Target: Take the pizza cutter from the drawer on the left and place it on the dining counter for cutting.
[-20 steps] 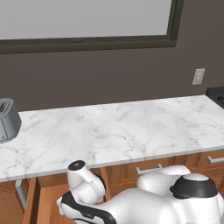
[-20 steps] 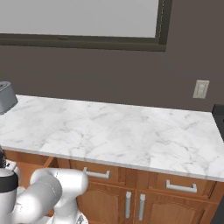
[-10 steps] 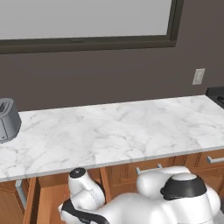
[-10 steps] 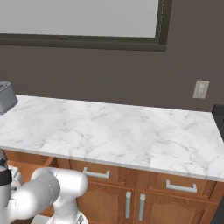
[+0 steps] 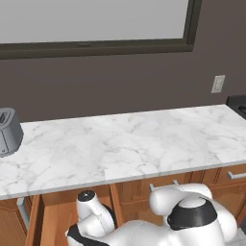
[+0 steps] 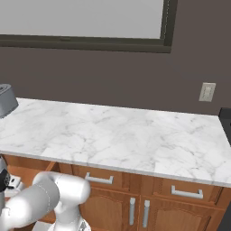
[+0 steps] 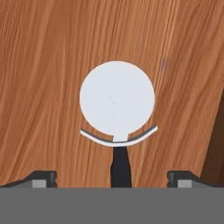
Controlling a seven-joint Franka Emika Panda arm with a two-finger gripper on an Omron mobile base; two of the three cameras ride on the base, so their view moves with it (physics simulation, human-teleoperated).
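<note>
A white, grey-veined marble worktop (image 5: 125, 144) runs over brown wooden cabinets (image 6: 149, 203) with silver bar handles (image 6: 186, 193). At its left end stands a grey appliance (image 5: 8, 132), perhaps a toaster, cut off by the frame edge. Behind, a dark wall (image 6: 113, 76) carries a pale outlet plate (image 6: 207, 92) and a dark-framed window (image 5: 96, 24). A black object (image 5: 238, 102) sits at the worktop's right end, too cropped to identify.

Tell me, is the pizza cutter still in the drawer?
Yes. The pizza cutter lies flat on the drawer's wooden floor, between the open gripper's fingertips.
</note>
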